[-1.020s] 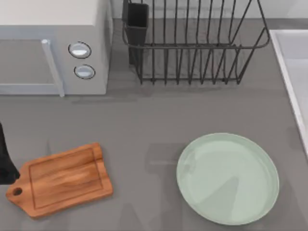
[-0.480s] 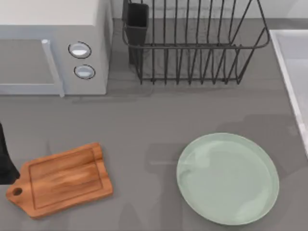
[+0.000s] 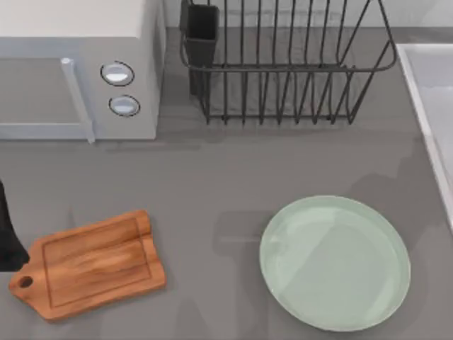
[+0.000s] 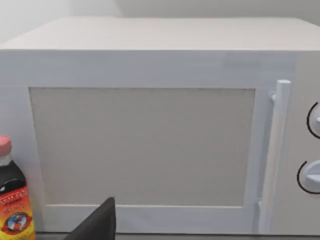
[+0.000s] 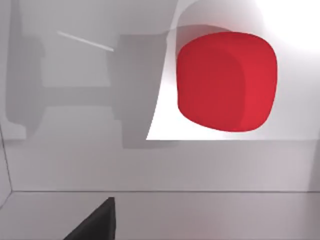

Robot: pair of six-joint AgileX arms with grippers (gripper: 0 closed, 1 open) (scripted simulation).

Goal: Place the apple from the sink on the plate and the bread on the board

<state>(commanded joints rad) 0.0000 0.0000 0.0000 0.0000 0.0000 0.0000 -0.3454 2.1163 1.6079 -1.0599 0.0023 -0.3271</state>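
Right wrist view — my right arm's camera looks into the sink, where the apple lies on the pale floor.
I cannot tell how wide that pincer stands or whether it holds anything. From the top view, the plate and the board sit bare, well apart — my left arm is parked at the table's left edge, facing the microwave.

Overhead looks down (wrist cameras sit close).
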